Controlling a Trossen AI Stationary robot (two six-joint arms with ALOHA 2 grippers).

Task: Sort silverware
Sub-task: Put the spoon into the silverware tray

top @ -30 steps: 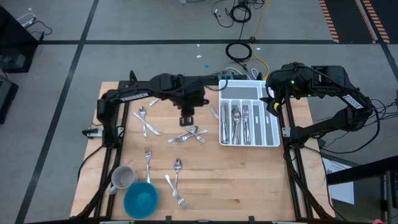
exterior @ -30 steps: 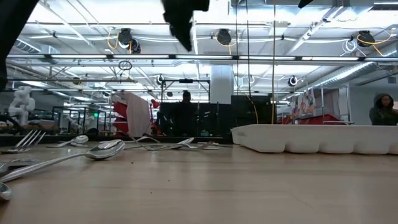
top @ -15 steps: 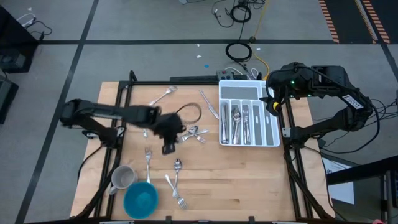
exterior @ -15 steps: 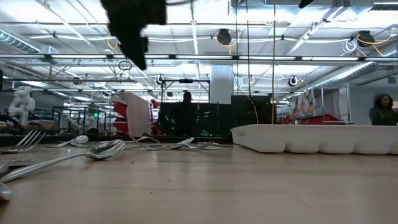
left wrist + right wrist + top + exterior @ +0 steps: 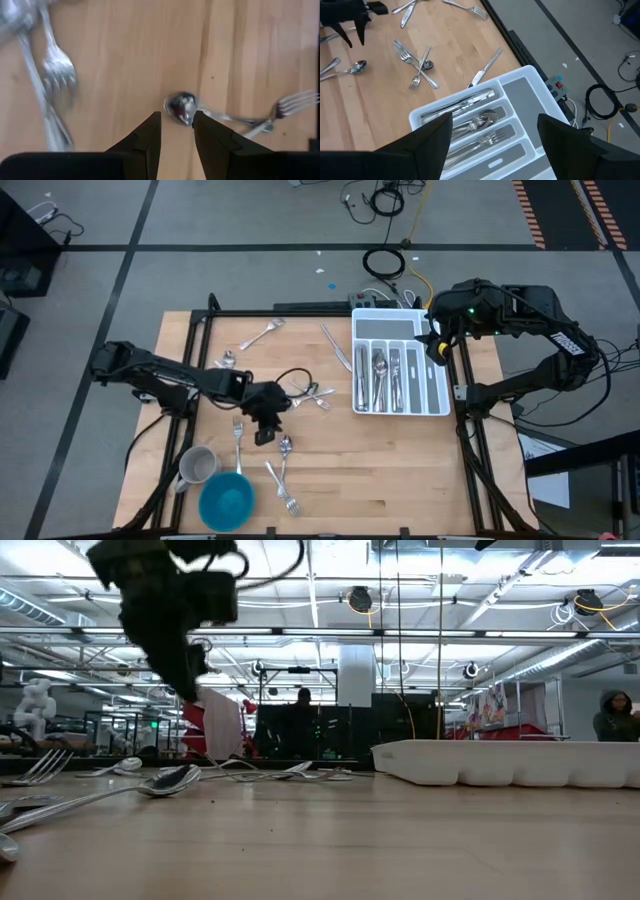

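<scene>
Pale wooden tabletop [image 5: 400,470] on a grey taped floor, w/ shiny silver forks, spoons & knives scattered over its left half. Left gripper [image 5: 264,436] hangs low over the boards near table centre, fingers [image 5: 145,142] parted w/ a narrow gap, nothing between them; a small shiny spoon [image 5: 181,107] lies just past the fingertips, its handle crossing a fork [image 5: 292,104]. Right gripper [image 5: 436,345] waits above the far right edge of the white compartmented organiser tray [image 5: 438,398], fingers spread wide, empty. Several pieces already lie in the tray's slots; a crossed bunch [image 5: 308,396] sits just left of it. Grey metal mug [image 5: 196,465] & round blue bowl [image 5: 226,502] stand at front left.
</scene>
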